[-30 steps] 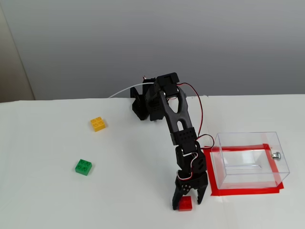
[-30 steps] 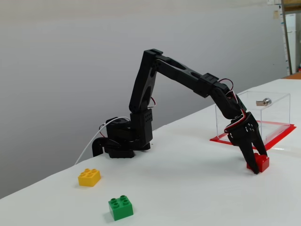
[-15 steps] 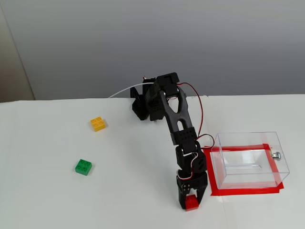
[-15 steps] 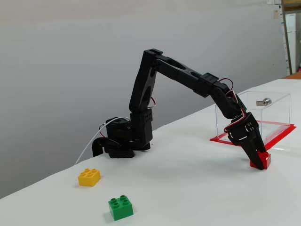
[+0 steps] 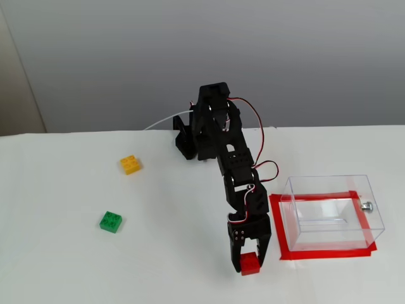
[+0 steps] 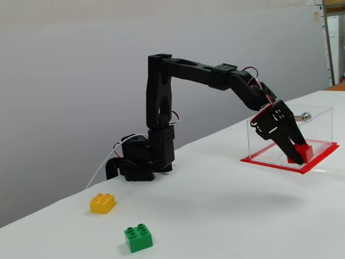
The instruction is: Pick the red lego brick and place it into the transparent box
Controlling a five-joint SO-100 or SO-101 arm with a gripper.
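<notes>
A plain matte grey wall (image 5: 126, 57) fills the back of both fixed views, smooth and bare. In a fixed view, a narrow beige strip of wall or panel (image 5: 16, 95) stands at the left edge, meeting the grey at a slanted line. A flat white tabletop (image 5: 76, 266) spreads across the foreground, evenly lit with soft, faint shadows. In a fixed view, the top right corner shows what may be a pale shelving unit (image 6: 334, 38) and a sliver of brown wooden surface (image 6: 337, 86); it is too small to be sure.
</notes>
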